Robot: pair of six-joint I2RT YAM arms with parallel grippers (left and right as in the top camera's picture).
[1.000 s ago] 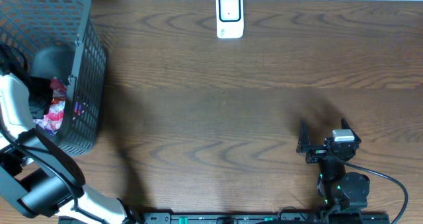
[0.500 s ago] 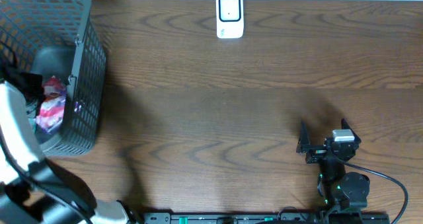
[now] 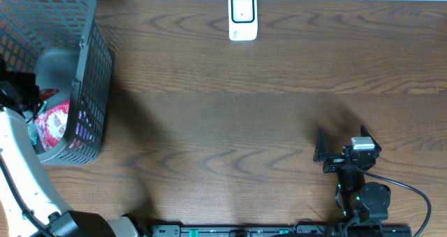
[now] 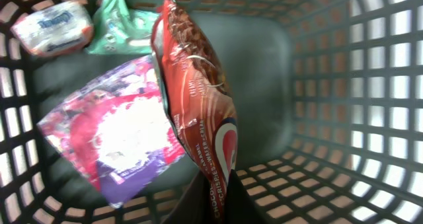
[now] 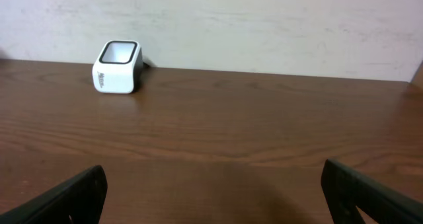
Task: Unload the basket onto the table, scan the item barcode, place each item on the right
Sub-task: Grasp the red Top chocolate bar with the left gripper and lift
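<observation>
One grab: pinches red bag (image 4: 198,98) edge with left gripper (image 4: 213,196) inside basket (image 4: 357,118), likely to free faces for scanning; holds right gripper (image 5: 215,194) agape outside basket.

Left arm (image 3: 21,160) white-shelled, right arm (image 3: 367,198) black.

Overhead: looking straight down on the table (image 3: 244,111) from well above, taking in the basket (image 3: 94,62) at 9 o'clock, the scanner (image 3: 243,17) at 12 and the right arm (image 3: 353,170) at 5.

Left wrist: pointing down into the basket from close in, with mesh walls ringing the frame and the red snack bag (image 4: 198,112) crossing centre.

Right wrist: sitting low over the tabletop, facing level toward 12, catching the scanner (image 5: 117,67) far off at 10 in frame.

Sharing the scanner between overhead and right wrist, and the basket interior between overhead and left wrist.
</observation>
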